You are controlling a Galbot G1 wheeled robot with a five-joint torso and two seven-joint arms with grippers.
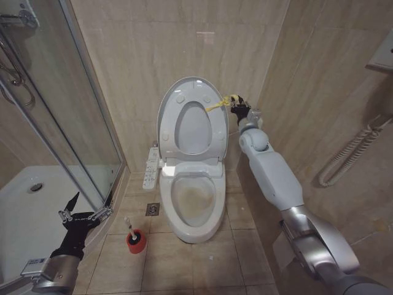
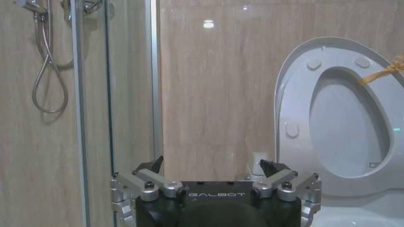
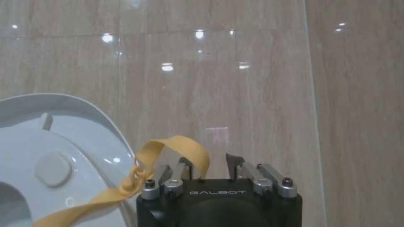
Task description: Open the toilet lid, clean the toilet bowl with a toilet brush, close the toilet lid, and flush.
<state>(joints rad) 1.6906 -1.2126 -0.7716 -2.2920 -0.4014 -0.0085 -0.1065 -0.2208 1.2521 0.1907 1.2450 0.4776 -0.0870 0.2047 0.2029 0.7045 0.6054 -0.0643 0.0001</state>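
The toilet lid [image 1: 192, 101] stands upright against the back wall, its underside bumpers facing me; it also shows as the toilet lid [image 2: 334, 113] and the toilet lid [image 3: 57, 156]. Below it the toilet bowl [image 1: 191, 203] lies uncovered, brownish inside. My right gripper [image 1: 238, 104] is at the lid's upper right edge, where the yellow ribbon [image 1: 218, 103] hangs. Its fingers stand slightly apart, and the ribbon [image 3: 180, 146] loops down between them by my right gripper [image 3: 207, 163]. The toilet brush [image 1: 129, 225] stands in its red holder [image 1: 136, 241] on the floor left of the bowl. My left gripper [image 1: 91, 206] is open and empty, low by the shower door; it shows as my left gripper [image 2: 211, 165].
A glass shower door [image 1: 80, 123] and a white shower tray [image 1: 31, 203] fill the left side. A shower hose [image 2: 47, 80] hangs behind the glass. The side button panel [image 1: 151, 167] juts out left of the bowl, with a floor drain [image 1: 152, 209] beside it. A ribbed hose [image 1: 350, 157] runs along the right wall.
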